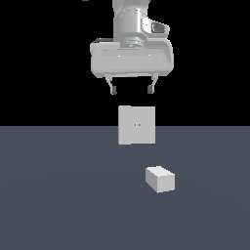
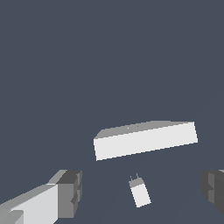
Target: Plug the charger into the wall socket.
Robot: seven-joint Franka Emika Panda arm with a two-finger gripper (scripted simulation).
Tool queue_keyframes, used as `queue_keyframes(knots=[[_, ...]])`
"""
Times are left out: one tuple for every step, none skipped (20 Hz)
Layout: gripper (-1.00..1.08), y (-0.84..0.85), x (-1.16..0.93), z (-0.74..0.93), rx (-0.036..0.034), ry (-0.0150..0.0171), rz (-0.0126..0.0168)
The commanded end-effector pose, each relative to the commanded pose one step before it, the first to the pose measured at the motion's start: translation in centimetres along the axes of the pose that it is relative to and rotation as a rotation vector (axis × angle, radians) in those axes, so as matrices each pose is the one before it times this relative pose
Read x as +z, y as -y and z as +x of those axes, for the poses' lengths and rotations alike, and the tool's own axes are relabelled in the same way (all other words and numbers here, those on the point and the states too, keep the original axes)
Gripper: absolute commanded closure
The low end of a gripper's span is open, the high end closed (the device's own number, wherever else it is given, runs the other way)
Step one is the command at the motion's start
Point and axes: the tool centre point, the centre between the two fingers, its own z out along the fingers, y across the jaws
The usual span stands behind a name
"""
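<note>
Gripper point(image 1: 132, 90) wide open, empty, above wall socket point(image 1: 136, 125); charger point(image 1: 160, 179) on floor.

In the exterior view the arm above the pincer point(image 1: 132, 90) is cut off by the top edge, and the charger point(image 1: 160, 179) shows no prongs, because they are on a side turned away from this camera. In the wrist view the two fingers point(image 2: 70, 192) are cut by the picture's edges, so their full length cannot be seen. The wall socket point(image 2: 144, 139) appears there only from above, and its holes are hidden.
</note>
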Motion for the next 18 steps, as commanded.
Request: queue_keyframes(knots=[[-0.92, -0.001, 0.000, 0.000, 0.00000, 0.00000, 0.00000], [-0.92, -0.020, 0.018, -0.011, 0.00000, 0.00000, 0.00000], [-0.92, 0.008, 0.025, -0.040, -0.00110, -0.00045, 0.00017], [-0.92, -0.005, 0.049, -0.065, -0.00155, -0.00063, 0.00027], [-0.92, -0.012, 0.071, -0.091, -0.00210, -0.00085, 0.00036], [-0.92, -0.017, 0.092, -0.117, -0.00268, -0.00109, 0.00046], [-0.92, -0.022, 0.114, -0.144, -0.00328, -0.00134, 0.00056], [-0.92, -0.027, 0.136, -0.171, -0.00389, -0.00158, 0.00067], [-0.92, -0.030, 0.158, -0.200, -0.00456, -0.00185, 0.00078], [-0.92, -0.035, 0.181, -0.228, -0.00521, -0.00212, 0.00089], [-0.92, -0.040, 0.205, -0.258, -0.00589, -0.00240, 0.00101], [-0.92, -0.043, 0.228, -0.288, -0.00660, -0.00269, 0.00112], [-0.92, -0.048, 0.252, -0.317, -0.00729, -0.00297, 0.00124], [-0.92, -0.054, 0.277, -0.347, -0.00797, -0.00324, 0.00135], [-0.92, -0.060, 0.301, -0.377, -0.00866, -0.00353, 0.00147], [-0.92, -0.064, 0.326, -0.407, -0.00937, -0.00382, 0.00159], [-0.92, -0.069, 0.350, -0.437, -0.01009, -0.00411, 0.00170], [-0.92, -0.076, 0.374, -0.465, -0.01074, -0.00438, 0.00181]])
